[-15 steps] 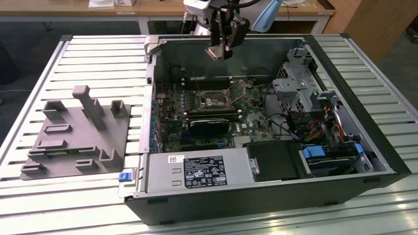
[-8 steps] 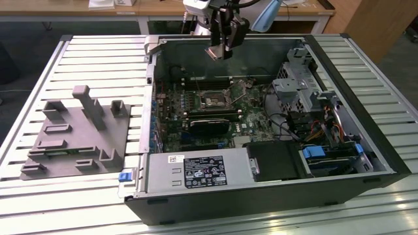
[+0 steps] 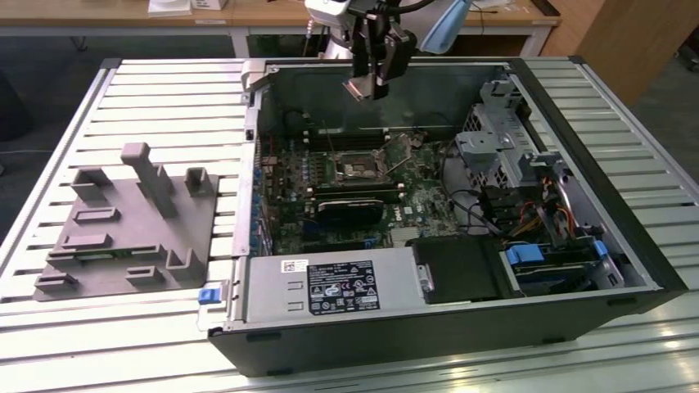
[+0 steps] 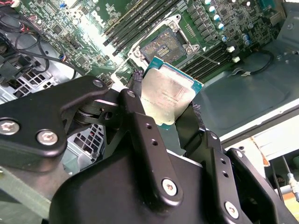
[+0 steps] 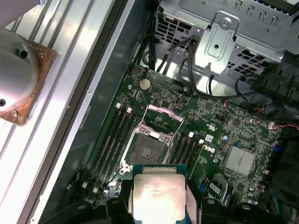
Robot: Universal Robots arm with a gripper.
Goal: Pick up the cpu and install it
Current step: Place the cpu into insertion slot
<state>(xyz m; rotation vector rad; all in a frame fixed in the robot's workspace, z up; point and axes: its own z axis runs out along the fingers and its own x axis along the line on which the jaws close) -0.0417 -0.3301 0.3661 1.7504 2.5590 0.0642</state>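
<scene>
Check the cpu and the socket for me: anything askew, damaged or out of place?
Nothing stands out. The gripper is shut on the cpu by its edges, above the open case. The socket is empty, its metal frame swung up. I see no loose parts on the motherboard.

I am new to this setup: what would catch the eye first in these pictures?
The gripper holds the cpu above the open computer case. Below it, the empty motherboard socket lies with its frame raised. A grey fixture block sits at the exterior view's left.
</scene>
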